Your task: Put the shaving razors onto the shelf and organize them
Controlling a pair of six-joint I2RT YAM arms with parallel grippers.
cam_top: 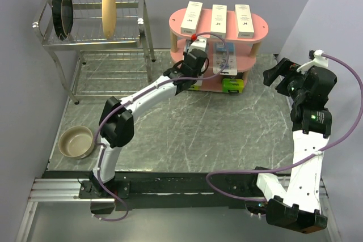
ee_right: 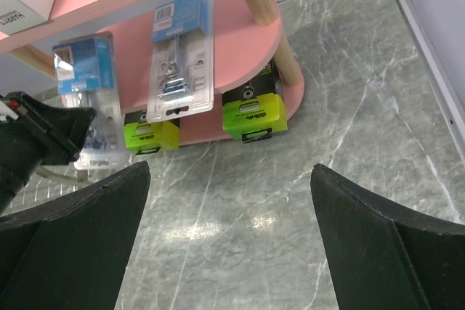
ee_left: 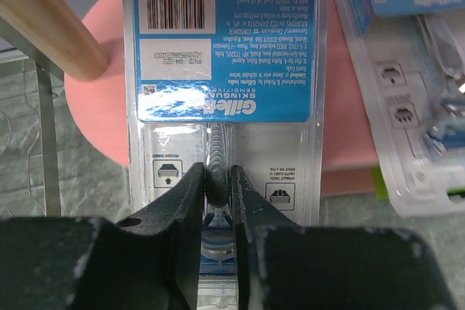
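1. From above, the shelf [cam_top: 262, 28] stands at the far side of the tabletop [cam_top: 227, 128], with three white boxes [cam_top: 219, 20] side by side on its top board. The left end effector [cam_top: 195, 60] is right up at the shelf's left front, level with the middle tier. It is far nearer than the right end effector [cam_top: 279, 75], which hangs off to the shelf's right, well apart. Two lime-green boxes [cam_top: 233, 85] sit on the bottom tier. The tan bowl [cam_top: 76, 141] at the near left looks bare inside, and the dish rack [cam_top: 96, 26] carries a few plates
2. From the left wrist, the left end effector is clamped on the clear near end of the held blister pack [ee_left: 221, 56]. The pack's long axis runs straight out from the end effector, blue card end leading over the pink board. A wooden post [ee_left: 43, 19] stands just to its left. The second blister pack [ee_left: 414, 107] lies just beside it on the right, roughly parallel. I'd say the set-down turns on keeping to that lane between post and neighbour
3. From the right wrist, the right end effector [ee_right: 229, 237] stands wide open with nothing between its fingers. On the middle tier the second blister pack [ee_right: 178, 63] lies flat. The held blister pack [ee_right: 91, 99] is at that board's left edge, its near end overhanging; whether it touches the board I can't tell. The lime-green boxes poke out below
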